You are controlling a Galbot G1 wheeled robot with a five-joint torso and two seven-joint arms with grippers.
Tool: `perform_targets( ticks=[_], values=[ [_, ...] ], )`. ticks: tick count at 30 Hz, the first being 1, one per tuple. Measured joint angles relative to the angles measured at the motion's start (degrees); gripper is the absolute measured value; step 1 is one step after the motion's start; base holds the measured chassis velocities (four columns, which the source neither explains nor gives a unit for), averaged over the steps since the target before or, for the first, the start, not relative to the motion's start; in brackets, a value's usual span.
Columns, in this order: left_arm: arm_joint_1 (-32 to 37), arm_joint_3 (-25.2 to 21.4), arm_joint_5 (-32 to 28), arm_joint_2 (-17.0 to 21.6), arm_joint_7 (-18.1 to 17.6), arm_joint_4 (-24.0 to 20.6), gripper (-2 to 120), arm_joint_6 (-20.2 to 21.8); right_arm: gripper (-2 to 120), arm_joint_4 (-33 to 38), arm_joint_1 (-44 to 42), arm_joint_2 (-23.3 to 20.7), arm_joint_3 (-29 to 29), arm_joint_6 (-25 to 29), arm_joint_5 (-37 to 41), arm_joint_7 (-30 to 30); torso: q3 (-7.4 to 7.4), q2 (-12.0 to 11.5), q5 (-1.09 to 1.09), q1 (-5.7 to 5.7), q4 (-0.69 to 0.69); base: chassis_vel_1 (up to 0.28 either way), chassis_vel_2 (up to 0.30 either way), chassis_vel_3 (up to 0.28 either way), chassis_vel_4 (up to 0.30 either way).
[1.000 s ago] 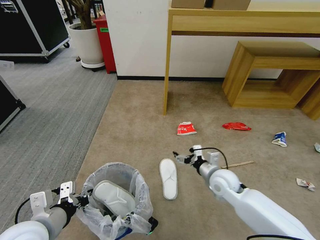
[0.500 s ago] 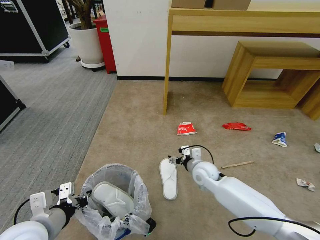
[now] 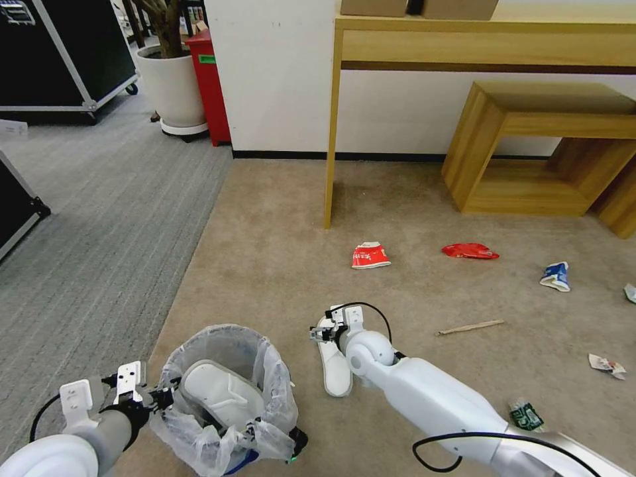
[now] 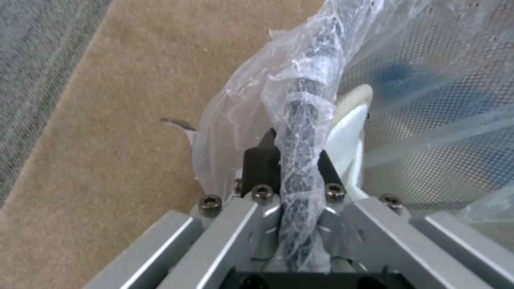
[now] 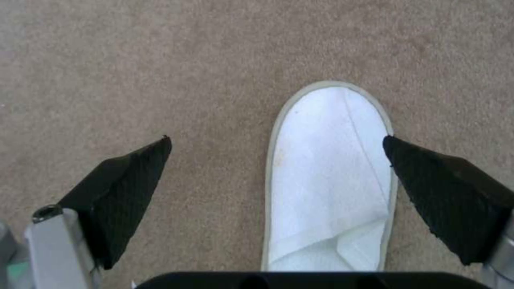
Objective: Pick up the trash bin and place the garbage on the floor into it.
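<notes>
Slipper (image 5: 329,176) lies under the right pincer (image 5: 276,160), fingers spread apart.

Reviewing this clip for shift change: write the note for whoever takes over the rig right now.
Left pincer: shut on the rim of the trash bin, held at the robot's front left.
Right pincer: open, above the toe of the white slipper on the carpet, not touching it.
Done: one slipper in the bin.
Left: the floor slipper, red-white cup, red wrapper, blue-white carton, wooden stick, crumpled paper, green-label bottle.
</notes>
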Motion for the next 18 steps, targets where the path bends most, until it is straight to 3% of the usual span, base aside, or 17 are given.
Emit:
perform_targets(
  ticks=[18],
  values=[
    [0.74, 1.27, 1.16, 0.08, 0.39, 0.85, 0, 0.24, 100, -12.36, -0.19, 5.89, 3.33, 1.58, -6.96, -1.34, 0.00, 0.00, 0.01, 0.00, 0.00, 0.000, 0.000, 0.000, 0.000]
  ],
)
